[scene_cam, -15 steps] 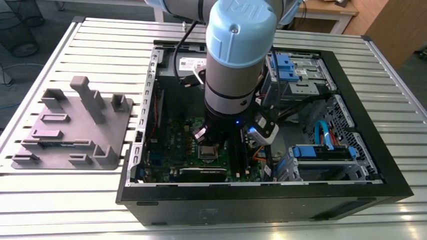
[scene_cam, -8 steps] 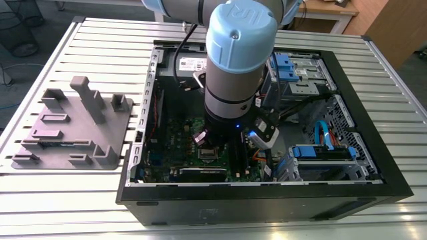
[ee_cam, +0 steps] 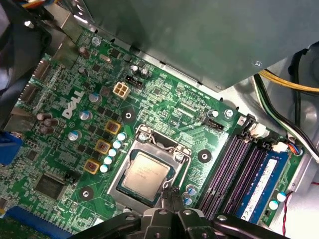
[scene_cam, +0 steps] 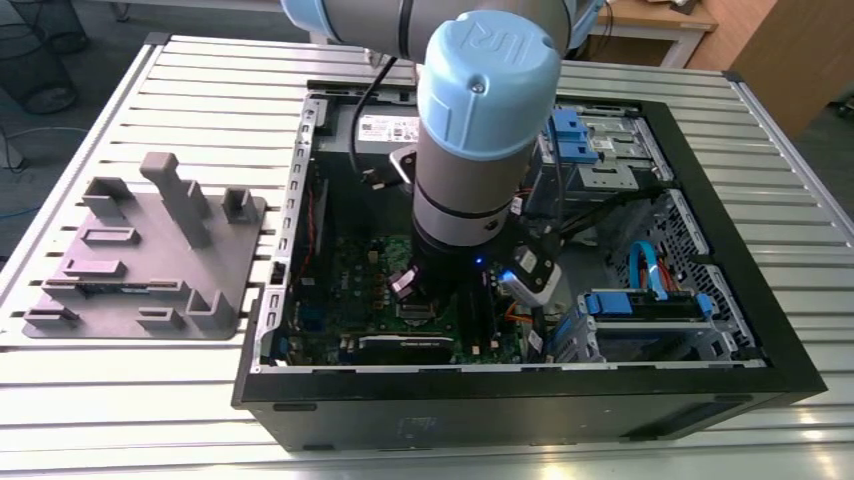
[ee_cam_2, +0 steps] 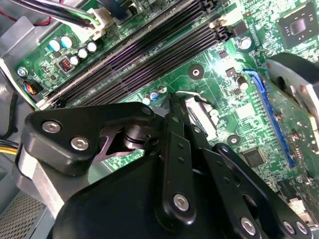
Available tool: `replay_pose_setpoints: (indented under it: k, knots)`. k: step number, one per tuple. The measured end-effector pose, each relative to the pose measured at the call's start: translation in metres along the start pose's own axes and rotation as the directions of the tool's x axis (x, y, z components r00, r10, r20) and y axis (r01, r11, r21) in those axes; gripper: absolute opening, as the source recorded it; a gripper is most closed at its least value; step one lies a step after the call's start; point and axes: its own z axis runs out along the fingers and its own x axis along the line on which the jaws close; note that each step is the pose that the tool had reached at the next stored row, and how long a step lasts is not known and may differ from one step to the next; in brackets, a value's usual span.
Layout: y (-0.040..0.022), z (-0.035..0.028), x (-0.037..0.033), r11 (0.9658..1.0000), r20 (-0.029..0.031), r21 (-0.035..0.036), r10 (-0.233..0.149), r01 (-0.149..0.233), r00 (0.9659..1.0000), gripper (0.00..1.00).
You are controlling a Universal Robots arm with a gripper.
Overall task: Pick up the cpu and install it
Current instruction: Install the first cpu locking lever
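Cpu (ee_cam: 145,177) already seated in motherboard (ee_cam: 164,112) socket frame (ee_cam: 149,172); gripper (ee_cam: 172,201) just above it, fingers drawn narrow, holding nothing.

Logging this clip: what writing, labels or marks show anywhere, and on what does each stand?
On the arm's end cap: a raised maker's emblem.
On the motherboard: large white maker's lettering; the small component codes are too small to read.
On the white label inside the case: print too small to read.
On the cpu lid: print too faint to read.
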Motion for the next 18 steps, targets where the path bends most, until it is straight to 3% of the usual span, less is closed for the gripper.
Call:
replay_pose_setpoints:
  k: [18]
  knots:
    - [-0.0102, 0.0066, 0.0022, 1.0, 0.0021, -0.0055, 0.0, 0.0, 1.0, 0.11]
